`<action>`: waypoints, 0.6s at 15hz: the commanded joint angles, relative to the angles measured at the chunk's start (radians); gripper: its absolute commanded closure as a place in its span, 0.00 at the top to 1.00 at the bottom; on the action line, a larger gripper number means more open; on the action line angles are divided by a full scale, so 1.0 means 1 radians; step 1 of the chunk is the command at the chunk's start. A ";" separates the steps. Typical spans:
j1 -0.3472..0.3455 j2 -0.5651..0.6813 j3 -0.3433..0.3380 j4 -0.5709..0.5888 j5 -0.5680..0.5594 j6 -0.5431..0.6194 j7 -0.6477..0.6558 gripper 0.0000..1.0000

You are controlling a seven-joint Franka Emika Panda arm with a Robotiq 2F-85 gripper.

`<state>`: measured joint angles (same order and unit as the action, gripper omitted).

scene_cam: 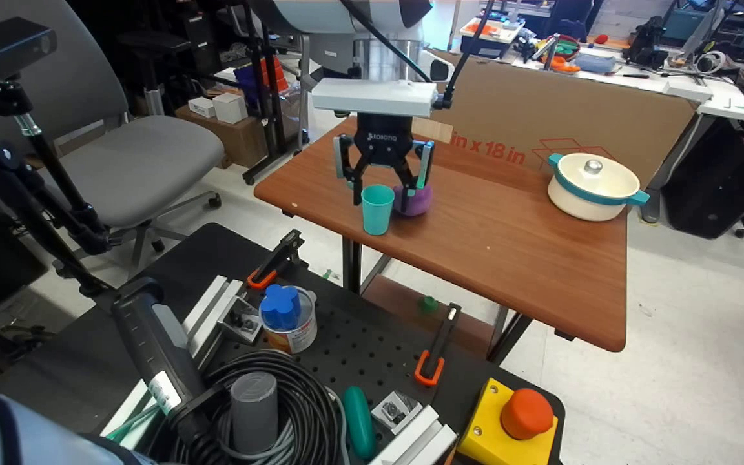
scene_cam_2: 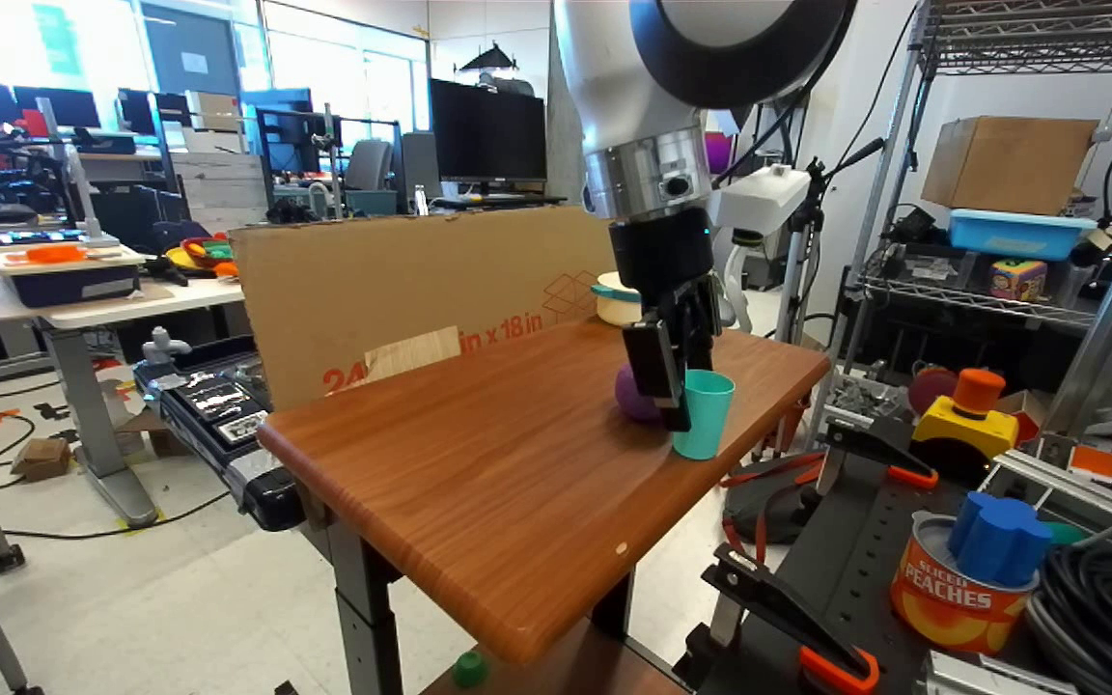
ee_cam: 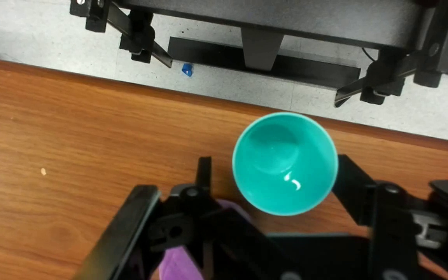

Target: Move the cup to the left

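The brown wood-top table [scene_cam: 540, 271] is right under the Robotiq gripper [scene_cam: 380, 201], and there's a printed cardboard sheet [scene_cam: 507, 103] standing behind the hand, along the table's edge. White Franka arm [scene_cam_2: 619, 92] is up above the hand. Across from the cardboard, on the hand's other side, is a black pegboard bench [scene_cam: 378, 336]. Lidded cream pot [scene_cam: 595, 187] with teal handles sits on the table, well off to one side of the hand. The hand hangs low, fingers [scene_cam_2: 672, 415] spread pretty wide. On the bench, well apart from it, I can see a yellow box [scene_cam: 483, 426] with a red button [scene_cam: 527, 413], plus a sliced peaches can [scene_cam_2: 952, 603]. Purple ball [scene_cam: 418, 202] is just beside the fingers, partly hidden by them. Then the teal plastic cup [scene_cam: 377, 216], upright near the table's edge, right down by the fingertips. In the wrist view you look straight into it, one finger tight up by the rim, a gap on the other side. Can't tell if that finger's touching, or if the cup's fully between the tips.
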<state>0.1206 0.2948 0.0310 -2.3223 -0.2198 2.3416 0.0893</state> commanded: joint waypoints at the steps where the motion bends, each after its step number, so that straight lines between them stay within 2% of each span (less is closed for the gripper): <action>1: 0.001 0.004 -0.004 -0.003 -0.026 0.016 0.001 1.00; 6: -0.009 0.002 -0.002 -0.008 0.018 0.047 0.032 1.00; 9: -0.036 -0.007 0.014 -0.025 0.139 0.182 0.044 1.00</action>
<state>0.1117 0.2972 0.0311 -2.3271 -0.1678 2.4146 0.1261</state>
